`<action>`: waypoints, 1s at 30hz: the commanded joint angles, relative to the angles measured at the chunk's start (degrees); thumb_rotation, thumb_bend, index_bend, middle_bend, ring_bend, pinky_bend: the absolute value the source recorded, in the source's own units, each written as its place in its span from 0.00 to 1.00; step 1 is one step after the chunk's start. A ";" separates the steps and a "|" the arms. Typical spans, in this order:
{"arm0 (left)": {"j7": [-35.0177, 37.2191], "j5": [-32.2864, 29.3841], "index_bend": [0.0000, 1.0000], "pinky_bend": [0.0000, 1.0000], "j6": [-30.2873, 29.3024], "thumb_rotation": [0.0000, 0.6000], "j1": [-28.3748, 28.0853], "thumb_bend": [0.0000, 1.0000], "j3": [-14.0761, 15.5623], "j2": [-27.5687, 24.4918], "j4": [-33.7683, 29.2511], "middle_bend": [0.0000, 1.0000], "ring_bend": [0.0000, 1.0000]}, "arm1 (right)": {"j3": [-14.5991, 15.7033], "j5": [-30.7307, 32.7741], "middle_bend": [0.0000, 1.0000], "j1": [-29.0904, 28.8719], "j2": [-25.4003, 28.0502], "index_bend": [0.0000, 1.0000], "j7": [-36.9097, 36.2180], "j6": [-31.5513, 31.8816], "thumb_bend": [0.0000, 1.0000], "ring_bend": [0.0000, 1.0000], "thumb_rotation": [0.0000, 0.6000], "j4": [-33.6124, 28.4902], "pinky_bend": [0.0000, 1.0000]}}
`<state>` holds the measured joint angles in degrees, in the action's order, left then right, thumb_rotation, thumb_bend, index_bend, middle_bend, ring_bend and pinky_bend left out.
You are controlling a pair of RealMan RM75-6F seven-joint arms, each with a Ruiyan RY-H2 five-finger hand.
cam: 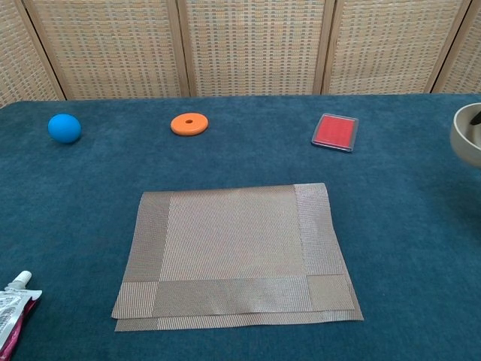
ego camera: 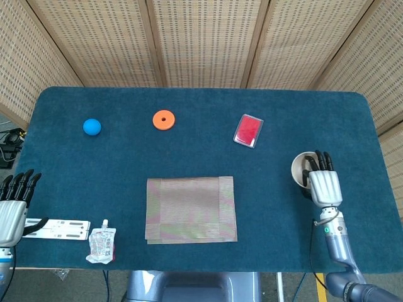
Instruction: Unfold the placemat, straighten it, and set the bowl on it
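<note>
A brown woven placemat lies folded double near the table's front edge, its lower layer showing along the front. My right hand grips a beige bowl well to the right of the mat, fingers hooked over its rim. In the chest view only the bowl's edge shows at the right border, raised above the table. My left hand hovers open at the table's far left front corner, apart from everything.
At the back lie a blue ball, an orange ring and a red flat case. A white strip and a small pouch sit at the front left. The blue table is bare around the bowl.
</note>
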<state>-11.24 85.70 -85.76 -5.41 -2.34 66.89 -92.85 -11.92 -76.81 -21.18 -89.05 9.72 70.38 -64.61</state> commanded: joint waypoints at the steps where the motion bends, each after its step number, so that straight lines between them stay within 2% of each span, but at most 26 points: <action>1: -0.15 -0.01 0.00 0.00 0.01 1.00 0.00 0.04 0.02 0.06 -0.02 0.00 0.00 | -0.72 2.26 0.23 0.01 0.70 0.74 -0.53 -2.03 0.45 0.00 1.00 2.28 0.02; 15: -0.23 -0.06 0.00 0.00 0.35 1.00 -0.13 0.04 0.09 0.13 0.12 0.00 0.00 | 0.15 5.58 0.20 -0.10 0.13 0.72 0.02 -5.73 0.44 0.00 1.00 5.32 0.00; 30: -0.15 0.18 0.00 0.00 0.41 1.00 -0.20 0.04 0.20 0.16 0.26 0.00 0.00 | 0.93 8.63 0.15 0.14 1.11 0.67 2.64 -8.63 0.40 0.00 1.00 4.16 0.00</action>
<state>-11.38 85.87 -85.35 -5.61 -2.15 67.06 -92.59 -11.01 -68.22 -21.07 -87.98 12.31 61.71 -60.40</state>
